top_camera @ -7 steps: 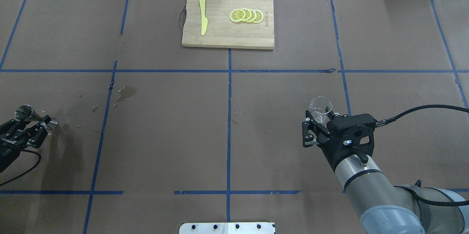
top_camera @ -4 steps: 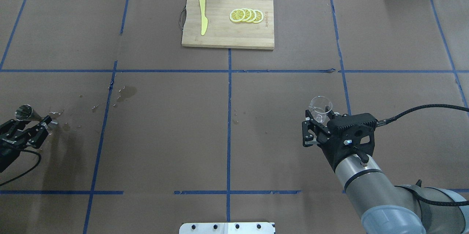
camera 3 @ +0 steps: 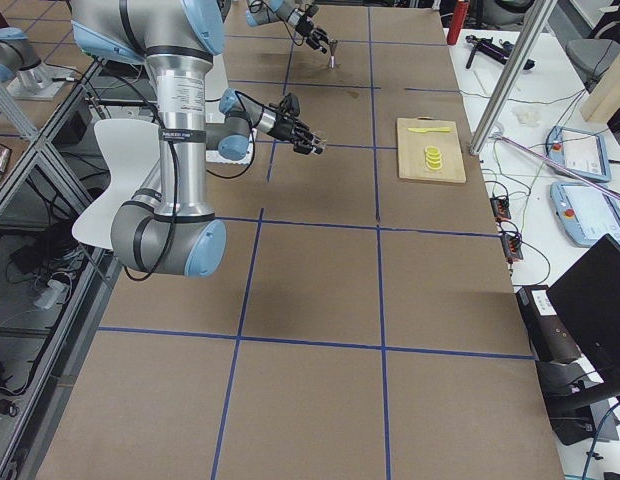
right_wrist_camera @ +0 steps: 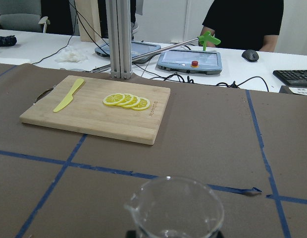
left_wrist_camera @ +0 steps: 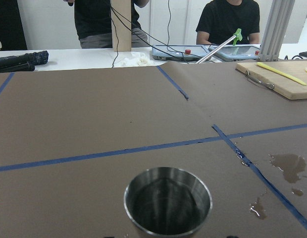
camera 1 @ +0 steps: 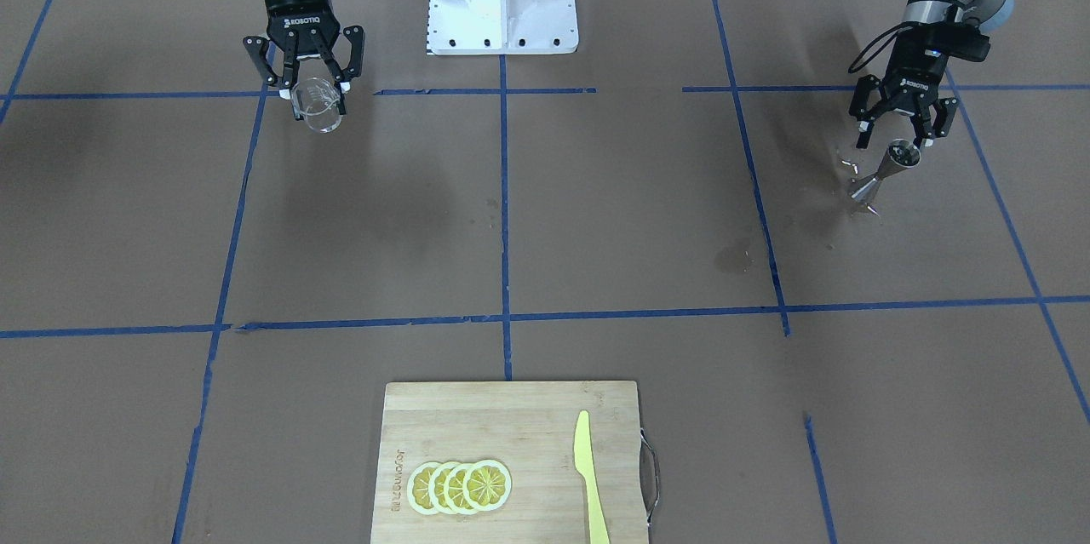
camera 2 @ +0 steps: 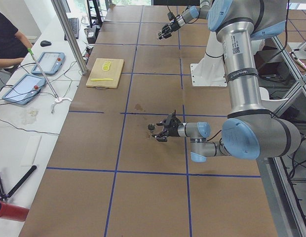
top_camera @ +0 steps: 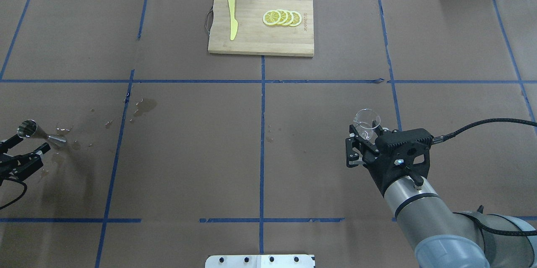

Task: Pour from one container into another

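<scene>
Standing upright on the bench [top_camera: 188,154], far out on the robot's left side, the steel jigger [camera 1: 898,157] is free. The left hand [camera 1: 894,140] is spread wide, w/ the jigger just beyond its fingertips, not touching. Droplets lie round the jigger, and a darker wet patch [top_camera: 147,104] sits nearer centre. The right hand [camera 1: 316,93] is clamped on the clear glass measuring cup [camera 1: 317,111], spout toward bench centre. "ROBOTIQ" reads in white on that hand's body. The printed marks on the glass are too faint to read. Far side, middle: a wooden cutting board [top_camera: 260,43] w/ four lemon slices [top_camera: 282,18] and a yellow knife [top_camera: 232,16] — burnt-in lettering beside the slices, not legible.
</scene>
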Tool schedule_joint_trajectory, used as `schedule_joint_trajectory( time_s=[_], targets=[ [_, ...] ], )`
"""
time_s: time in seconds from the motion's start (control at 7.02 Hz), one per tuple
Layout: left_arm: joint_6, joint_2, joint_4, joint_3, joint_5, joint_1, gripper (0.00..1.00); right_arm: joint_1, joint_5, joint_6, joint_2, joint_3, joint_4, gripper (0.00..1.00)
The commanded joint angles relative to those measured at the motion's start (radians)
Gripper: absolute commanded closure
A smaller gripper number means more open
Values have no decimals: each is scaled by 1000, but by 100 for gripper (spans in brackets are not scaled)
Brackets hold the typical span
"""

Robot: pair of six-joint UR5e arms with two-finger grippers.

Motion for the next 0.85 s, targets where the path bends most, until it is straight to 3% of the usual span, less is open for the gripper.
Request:
schedule_joint_trajectory(
  time_s=[0.0,0.28,0.71],
  targets=[
    [0,42,3,-25,-150,-8,0,1,1,0,-1,5,0,100],
    [10,135,6,-79,-362,-46,0,2,0,0,-1,4,0,100],
    [223,151,58,-50,-679,-332,0,-1,-20,35,-3,-57,0,100]
  ],
)
